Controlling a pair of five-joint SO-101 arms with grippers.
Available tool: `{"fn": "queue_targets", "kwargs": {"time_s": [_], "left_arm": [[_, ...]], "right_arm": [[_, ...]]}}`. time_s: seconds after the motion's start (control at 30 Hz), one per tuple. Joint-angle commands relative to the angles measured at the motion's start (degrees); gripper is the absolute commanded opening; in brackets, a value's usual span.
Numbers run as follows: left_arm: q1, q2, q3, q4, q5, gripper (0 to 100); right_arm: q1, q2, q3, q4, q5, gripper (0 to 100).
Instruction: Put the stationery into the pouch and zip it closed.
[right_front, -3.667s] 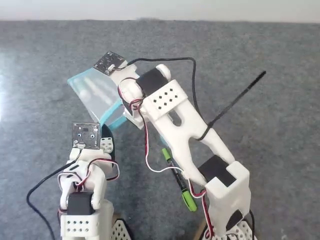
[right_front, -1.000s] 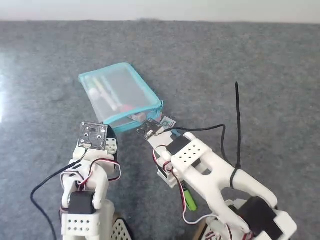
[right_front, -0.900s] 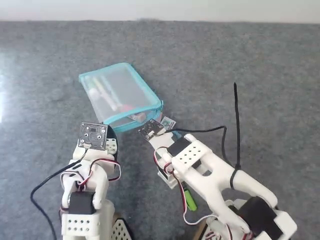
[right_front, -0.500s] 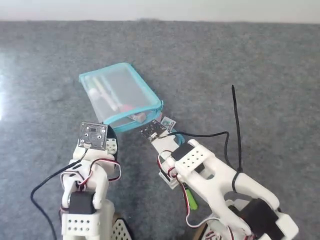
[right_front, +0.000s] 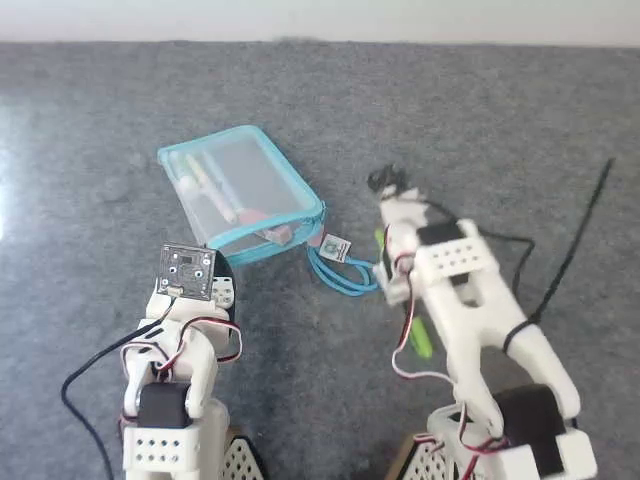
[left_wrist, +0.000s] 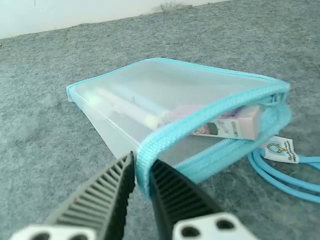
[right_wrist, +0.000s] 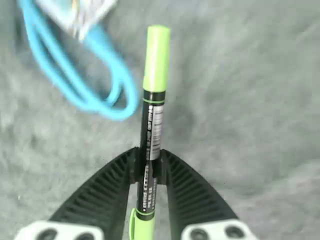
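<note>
The clear pouch with teal trim lies on the grey carpet, its zipper end open, with pens and a pink eraser inside. My left gripper is shut on the pouch's teal zipper edge at the near corner. The right gripper is shut on a green marker, which is beside the pouch's blue cord loop. In the high view the marker sticks out under the right arm, to the right of the pouch's mouth.
A blue cord loop with a white tag trails from the pouch's zipper onto the carpet. A black cable runs off the right arm. Bare carpet lies beyond and to the right.
The right arm has swung right and away from the base, carrying the green marker off its earlier spot on the carpet. The left arm and pouch have stayed put.
</note>
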Motion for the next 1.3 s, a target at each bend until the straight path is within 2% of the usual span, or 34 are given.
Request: {"fn": "queue_targets", "kwargs": {"time_s": [0.0,0.2,0.33,0.4,0.57,1.0,1.13,1.27], "left_arm": [[-0.1,-0.1,-0.9,-2.2,0.7,1],[-0.1,-0.1,-0.9,-2.0,0.7,1],[-0.1,-0.1,-0.9,-2.0,0.7,1],[-0.1,-0.1,-0.9,-2.0,0.7,1],[-0.1,-0.1,-0.9,-2.1,0.6,1],[-0.2,-0.1,-0.9,-1.9,0.6,1],[-0.2,-0.1,-0.9,-1.9,0.6,1],[-0.2,-0.1,-0.9,-2.1,0.6,1]], "right_arm": [[2.8,1.3,-11.4,2.5,1.0,1.3],[3.3,15.7,-21.6,5.2,1.0,4.3],[3.9,22.2,-24.4,5.2,0.5,24.4],[4.0,23.0,-24.7,5.3,0.5,30.4],[4.0,22.9,-22.2,6.1,0.4,24.9],[5.8,23.4,-12.5,6.0,-2.5,24.2],[7.3,22.3,-11.4,6.1,-2.4,18.6],[6.8,18.2,-9.2,6.6,-1.9,17.7]]}}
